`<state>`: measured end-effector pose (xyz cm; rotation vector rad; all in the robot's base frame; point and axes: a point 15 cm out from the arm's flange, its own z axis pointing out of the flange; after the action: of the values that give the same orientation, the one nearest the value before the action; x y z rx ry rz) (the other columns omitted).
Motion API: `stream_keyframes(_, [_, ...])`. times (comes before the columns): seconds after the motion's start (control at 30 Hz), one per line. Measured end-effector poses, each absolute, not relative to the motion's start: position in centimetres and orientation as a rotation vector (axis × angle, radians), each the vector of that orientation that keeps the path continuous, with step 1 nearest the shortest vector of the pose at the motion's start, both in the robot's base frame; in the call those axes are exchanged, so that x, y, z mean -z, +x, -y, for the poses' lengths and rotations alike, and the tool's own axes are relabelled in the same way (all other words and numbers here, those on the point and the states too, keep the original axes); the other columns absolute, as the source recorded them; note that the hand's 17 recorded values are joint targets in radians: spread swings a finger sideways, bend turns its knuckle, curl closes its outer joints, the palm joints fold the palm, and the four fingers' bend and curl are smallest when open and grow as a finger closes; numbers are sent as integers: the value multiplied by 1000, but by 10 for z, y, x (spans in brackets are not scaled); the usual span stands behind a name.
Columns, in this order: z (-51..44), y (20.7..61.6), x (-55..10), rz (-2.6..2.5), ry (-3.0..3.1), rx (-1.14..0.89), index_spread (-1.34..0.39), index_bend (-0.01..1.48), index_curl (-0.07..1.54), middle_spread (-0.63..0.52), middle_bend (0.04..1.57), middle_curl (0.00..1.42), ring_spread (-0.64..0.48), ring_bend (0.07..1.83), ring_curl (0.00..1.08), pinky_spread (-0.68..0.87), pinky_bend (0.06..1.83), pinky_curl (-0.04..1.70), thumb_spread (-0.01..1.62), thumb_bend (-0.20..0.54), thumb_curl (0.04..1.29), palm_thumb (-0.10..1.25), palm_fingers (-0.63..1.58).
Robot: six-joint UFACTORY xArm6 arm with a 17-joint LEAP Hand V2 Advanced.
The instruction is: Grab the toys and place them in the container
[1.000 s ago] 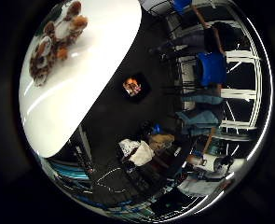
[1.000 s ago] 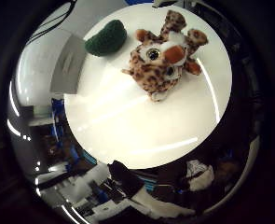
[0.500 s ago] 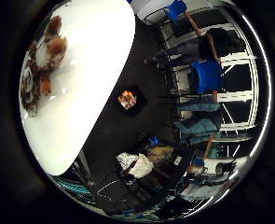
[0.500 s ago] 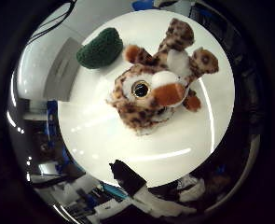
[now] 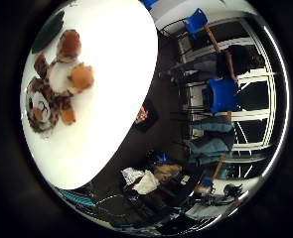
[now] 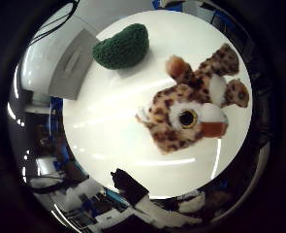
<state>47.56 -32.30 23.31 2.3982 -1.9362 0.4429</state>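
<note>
A spotted brown and orange plush animal with a big eye lies on the round white table and fills much of the thumb side view, so it is close under my palm. The same plush lies near the table's rim in the little finger side view. A dark green knitted toy rests on the table a short way from the plush, not touching it. A grey container stands just off the table's edge, beside the green toy. My hand hangs above the table.
Beyond the table's edge is a dark floor with blue chairs, a small black and orange object and a heap of bags and clutter. A black and white part shows past the table's rim.
The whole picture has shifted and the plush has grown larger in both views: the palm has come closer to it. The plush and the green toy lie where they were.
</note>
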Motion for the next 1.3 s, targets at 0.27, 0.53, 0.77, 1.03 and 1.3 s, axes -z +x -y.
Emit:
stream_keyframes(0.27, [304,491,-204,1870,2456,-402,-399,156,255,-20,186,294,190,253,268,411,427,313,920,-31,286,270,-14])
stream_keyframes(0.53, [307,485,-192,1861,2456,-361,-400,156,251,-24,188,301,190,245,272,415,421,312,917,-31,288,270,-9])
stream_keyframes(0.77, [297,455,-164,1852,2464,-263,-394,153,253,-5,196,310,197,251,272,440,437,316,920,-30,291,280,25])
stream_keyframes(1.03, [301,449,-155,1859,2455,-237,-388,163,265,-20,203,325,190,261,270,480,434,304,939,-24,296,328,153])
stream_keyframes(1.3, [311,450,-165,1872,2444,-288,-390,166,294,-243,473,430,-175,632,348,175,348,240,994,-15,313,512,768])
